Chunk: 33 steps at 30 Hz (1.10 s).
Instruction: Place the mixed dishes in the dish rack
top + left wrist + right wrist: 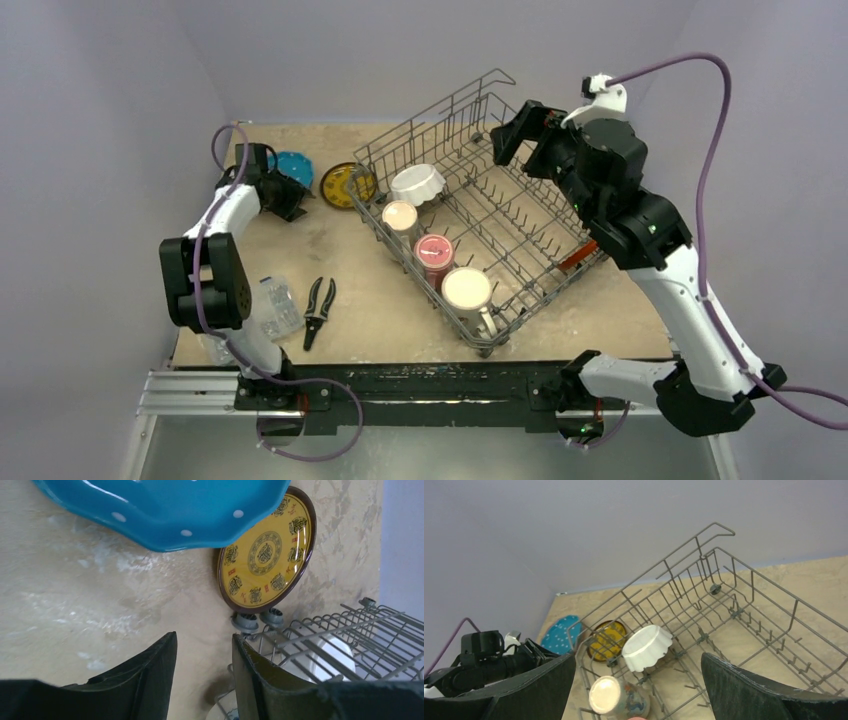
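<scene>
From above, the dish rack [520, 225] stands on the tabletop [390, 320]. Along its left side it holds a white fluted bowl [417, 184], a beige cup [400, 217], a maroon mug [434, 250] and a cream mug [467, 290]. A blue dotted plate [293, 168] and a yellow plate [340, 184] lie on the tabletop just left of the rack. The left end effector [292, 198] sits beside the blue plate, and the right end effector [512, 140] hangs over the rack's far end.

The left wrist camera shows its fingers spread with nothing between them, and both plates ahead.

The right wrist camera shows its fingers wide apart and empty above the rack.
</scene>
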{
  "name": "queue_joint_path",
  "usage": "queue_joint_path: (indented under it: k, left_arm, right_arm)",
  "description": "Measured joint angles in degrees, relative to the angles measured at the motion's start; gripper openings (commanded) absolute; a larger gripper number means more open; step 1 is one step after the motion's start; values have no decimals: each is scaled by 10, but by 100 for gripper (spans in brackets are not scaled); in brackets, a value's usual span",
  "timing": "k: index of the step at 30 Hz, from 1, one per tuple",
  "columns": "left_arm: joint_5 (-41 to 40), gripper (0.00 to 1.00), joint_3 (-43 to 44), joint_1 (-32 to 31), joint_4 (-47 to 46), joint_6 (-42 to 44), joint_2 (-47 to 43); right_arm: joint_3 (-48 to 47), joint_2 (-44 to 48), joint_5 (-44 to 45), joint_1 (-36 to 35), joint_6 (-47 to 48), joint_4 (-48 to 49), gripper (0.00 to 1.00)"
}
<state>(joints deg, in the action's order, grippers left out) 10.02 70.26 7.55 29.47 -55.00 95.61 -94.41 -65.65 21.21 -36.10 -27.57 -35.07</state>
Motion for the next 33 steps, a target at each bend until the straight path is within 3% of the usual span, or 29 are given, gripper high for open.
queue_joint_path:
  k: [10, 17, 19, 23, 29, 33]
  left_arm:
    - [-47, 44, -40, -70, -167, -141, 83]
    - [-65, 48, -49, -73, -223, -208, 139]
    - [-71, 43, -43, -73, -223, -210, 143]
    - [-111, 22, -10, -89, -196, -219, 160]
    - [-152, 19, -9, -115, -174, -226, 160]
    - [-146, 8, 0, -114, -172, -233, 169]
  right_arm:
    - [-24, -56, -11, 47, 16, 4, 98]
    - [-33, -54, -5, 53, 10, 5, 98]
    - [-30, -51, 0, 54, 5, 5, 98]
    - [-27, -45, 3, 60, 5, 2, 98]
    - [-75, -56, 3, 65, 24, -15, 98]
    - [-99, -54, 3, 65, 43, -16, 98]
